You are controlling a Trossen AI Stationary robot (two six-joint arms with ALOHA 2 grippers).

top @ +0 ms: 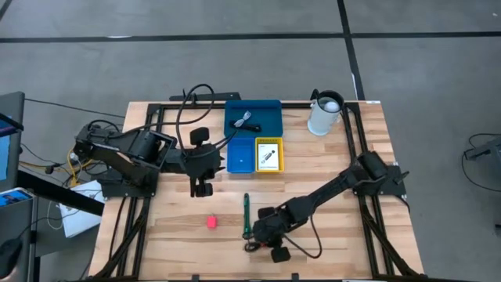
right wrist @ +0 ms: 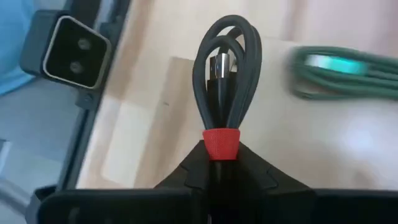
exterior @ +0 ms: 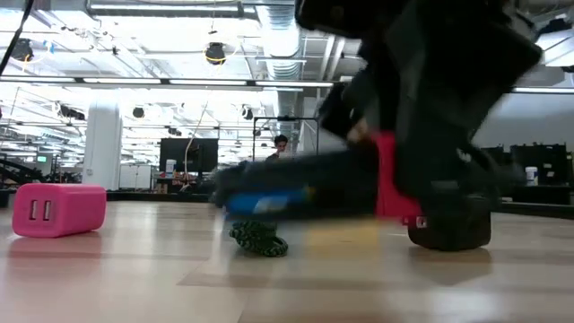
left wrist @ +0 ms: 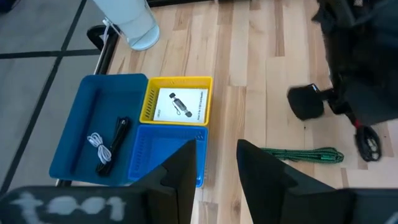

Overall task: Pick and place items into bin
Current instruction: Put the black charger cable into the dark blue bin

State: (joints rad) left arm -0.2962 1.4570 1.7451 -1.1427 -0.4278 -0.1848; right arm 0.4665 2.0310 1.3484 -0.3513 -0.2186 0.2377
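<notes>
My right gripper (right wrist: 222, 152) is shut on the black cable bundle (right wrist: 227, 68) near the table's near edge (top: 257, 239). A green cord (top: 246, 213) lies flat on the wood beside it. The pink block (top: 211, 222) rests on the table to the left (exterior: 58, 209). My left gripper (top: 202, 188) hangs open (left wrist: 216, 163) above the table, just left of the small blue bin (top: 240, 155). The yellow bin (top: 268, 154) holds a white card. The wide blue tray (top: 270, 110) holds a grey cord and a black piece (left wrist: 115, 146). My right gripper pinches the black cable bundle at its red band (right wrist: 222, 142) between the two fingers. The fingers come from the table's right, slanting down, and lie along the bundle. The looped end (right wrist: 229, 43) sticks out past the fingertips; whether it is clear of the table, I cannot tell.
A white pitcher (top: 325, 113) stands at the far edge, right of the tray. The right arm (top: 344, 184) stretches across the table's right half. Black rails (top: 356, 141) run along both table sides. Bare wood lies between the pink block and the bins.
</notes>
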